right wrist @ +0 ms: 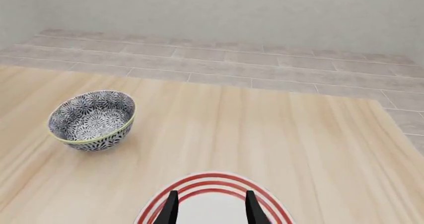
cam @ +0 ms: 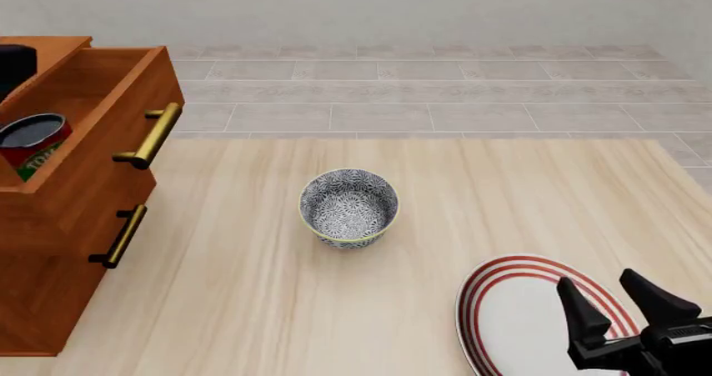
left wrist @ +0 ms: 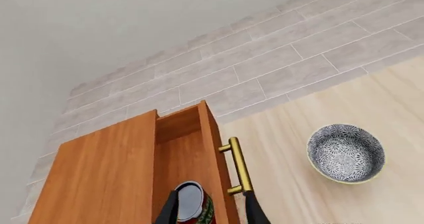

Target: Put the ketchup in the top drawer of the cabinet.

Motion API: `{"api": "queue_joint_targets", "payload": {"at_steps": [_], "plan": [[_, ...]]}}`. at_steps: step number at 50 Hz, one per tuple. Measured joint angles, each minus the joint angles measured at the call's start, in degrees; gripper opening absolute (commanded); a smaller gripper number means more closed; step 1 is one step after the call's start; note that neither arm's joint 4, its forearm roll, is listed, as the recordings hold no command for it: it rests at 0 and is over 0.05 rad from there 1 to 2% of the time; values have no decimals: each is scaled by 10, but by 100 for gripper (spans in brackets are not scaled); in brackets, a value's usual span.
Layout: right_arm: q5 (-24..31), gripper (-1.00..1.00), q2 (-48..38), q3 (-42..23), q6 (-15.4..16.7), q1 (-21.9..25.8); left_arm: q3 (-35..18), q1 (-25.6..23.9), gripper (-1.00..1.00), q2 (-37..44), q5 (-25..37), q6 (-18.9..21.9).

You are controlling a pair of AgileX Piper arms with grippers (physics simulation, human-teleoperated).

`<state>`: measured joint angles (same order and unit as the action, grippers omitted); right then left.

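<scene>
The ketchup, a red can with a dark glossy top, stands inside the top drawer, which is pulled out of the cabinet at the left. In the left wrist view the can sits in the open drawer, behind its brass handle. My left gripper is open above the can, its fingers apart from it. Only a dark part of the left arm shows in the front view. My right gripper is open and empty over a plate at the front right.
A grey patterned bowl stands mid-table, right of the cabinet; it also shows in the right wrist view. A white plate with red rings lies at the front right. The lower drawer is shut. Tiled floor lies beyond the table's far edge.
</scene>
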<state>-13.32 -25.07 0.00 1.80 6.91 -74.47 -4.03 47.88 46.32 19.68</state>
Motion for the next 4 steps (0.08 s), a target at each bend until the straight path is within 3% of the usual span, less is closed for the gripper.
{"api": "queue_joint_targets", "payload": {"at_steps": [4], "plan": [[-4, 100, -4, 0, 0, -1, 0, -18, 100, -4, 1, -4]]}}
